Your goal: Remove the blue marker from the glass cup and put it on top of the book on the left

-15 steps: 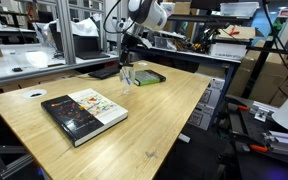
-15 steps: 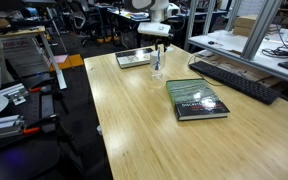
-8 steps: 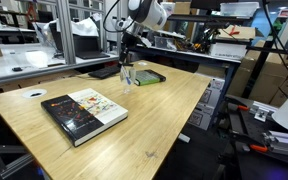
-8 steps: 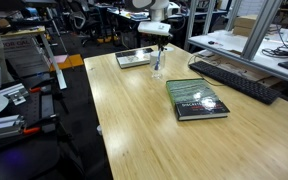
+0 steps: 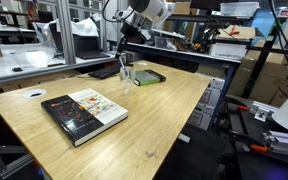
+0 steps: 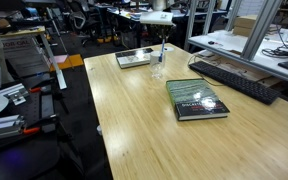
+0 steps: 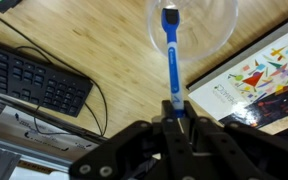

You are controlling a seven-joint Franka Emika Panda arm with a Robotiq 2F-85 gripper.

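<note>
Wrist view: tool (image 7: 174,108) clenched on the blue marker (image 7: 170,55); marker a slim, bright-blue stick, darker at tip; runs from lower centre upward, tip overlapping the glass cup (image 7: 212,30) at top centre; cup stands on desk (image 7: 114,50).

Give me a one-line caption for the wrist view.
Tool shut on the blue marker, its far end in the glass cup; keyboard on one side, book on the other.

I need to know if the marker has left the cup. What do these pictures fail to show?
- Whether the tip of the blue marker clears the glass cup: wrist view looks straight down; but exterior view 2 shows it still inside.
- Book: cut off by the wrist view's right edge.
- Keyboard: cut off by its left edge.
</note>
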